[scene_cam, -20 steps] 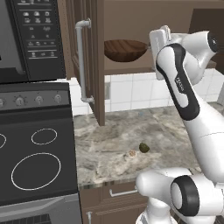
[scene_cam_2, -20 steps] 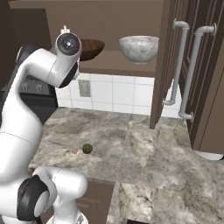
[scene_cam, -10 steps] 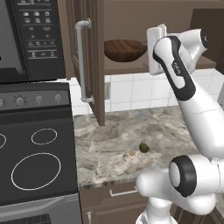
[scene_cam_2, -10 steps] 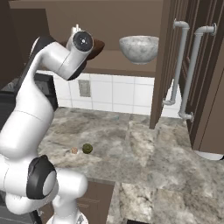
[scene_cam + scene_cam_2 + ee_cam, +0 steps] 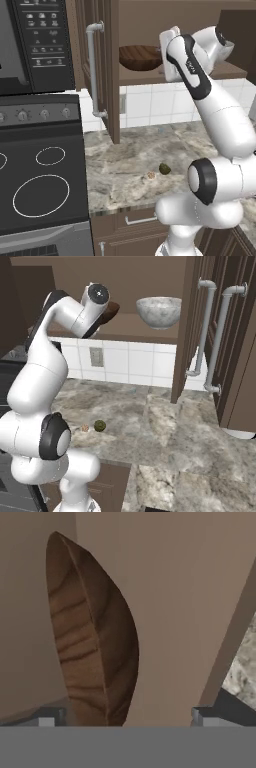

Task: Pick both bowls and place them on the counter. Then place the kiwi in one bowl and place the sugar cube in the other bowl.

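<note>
The dark brown wooden bowl (image 5: 139,56) sits on the open cabinet's shelf, and the marbled bowl (image 5: 159,311) stands to its right on the same shelf. My gripper (image 5: 125,718) is open and up at the wooden bowl (image 5: 90,642), whose rim reaches down between the fingertips (image 5: 48,717) in the rolled hand view. I cannot tell whether they touch it. My wrist (image 5: 97,295) covers most of that bowl in the right base view. The kiwi (image 5: 164,168) and the sugar cube (image 5: 150,175) lie side by side on the counter (image 5: 125,160), also kiwi (image 5: 100,425) and sugar cube (image 5: 85,427).
The open cabinet door (image 5: 102,70) with its long handle hangs left of the shelf; two more door handles (image 5: 215,336) stand at the right. A black stovetop (image 5: 40,185) borders the counter's left side, with a microwave (image 5: 35,45) above it.
The hand has moved in toward the shelf, closer to the wooden bowl, and the elbow has risen. The jaws stay open. Bowls, kiwi and sugar cube have not moved.
</note>
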Motion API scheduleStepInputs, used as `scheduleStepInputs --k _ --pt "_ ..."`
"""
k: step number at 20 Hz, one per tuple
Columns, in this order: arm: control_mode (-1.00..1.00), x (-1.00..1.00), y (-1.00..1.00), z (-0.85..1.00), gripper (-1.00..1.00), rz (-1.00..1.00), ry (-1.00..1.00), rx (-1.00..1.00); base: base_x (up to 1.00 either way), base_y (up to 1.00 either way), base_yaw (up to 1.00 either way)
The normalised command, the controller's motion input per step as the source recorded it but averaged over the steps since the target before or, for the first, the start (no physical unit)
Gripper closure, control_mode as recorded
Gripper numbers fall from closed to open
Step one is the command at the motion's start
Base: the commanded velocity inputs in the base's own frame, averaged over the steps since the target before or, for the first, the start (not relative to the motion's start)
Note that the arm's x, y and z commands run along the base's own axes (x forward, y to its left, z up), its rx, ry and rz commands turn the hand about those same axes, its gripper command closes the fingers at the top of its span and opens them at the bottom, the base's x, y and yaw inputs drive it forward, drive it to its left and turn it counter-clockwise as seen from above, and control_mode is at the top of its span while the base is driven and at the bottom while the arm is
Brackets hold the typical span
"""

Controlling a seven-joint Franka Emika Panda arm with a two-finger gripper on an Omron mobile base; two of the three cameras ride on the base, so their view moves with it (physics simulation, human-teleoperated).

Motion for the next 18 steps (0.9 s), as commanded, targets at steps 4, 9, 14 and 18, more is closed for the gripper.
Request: scheduleStepInputs --k 4,9,14,18 --pt "-1.00 0.34 0.00 -0.11 -1.00 0.03 0.07 -0.02 0.00 0.00 0.00" --pt "-1.00 0.32 0.00 -0.10 -1.00 0.04 0.05 0.00 0.00 0.00 0.00" --pt "-1.00 0.28 0.01 -0.10 -1.00 0.02 0.00 0.00 0.00 0.00 0.00" --pt "-1.00 0.28 0.04 -0.09 -1.00 0.01 0.00 0.00 0.00 0.00 0.00"
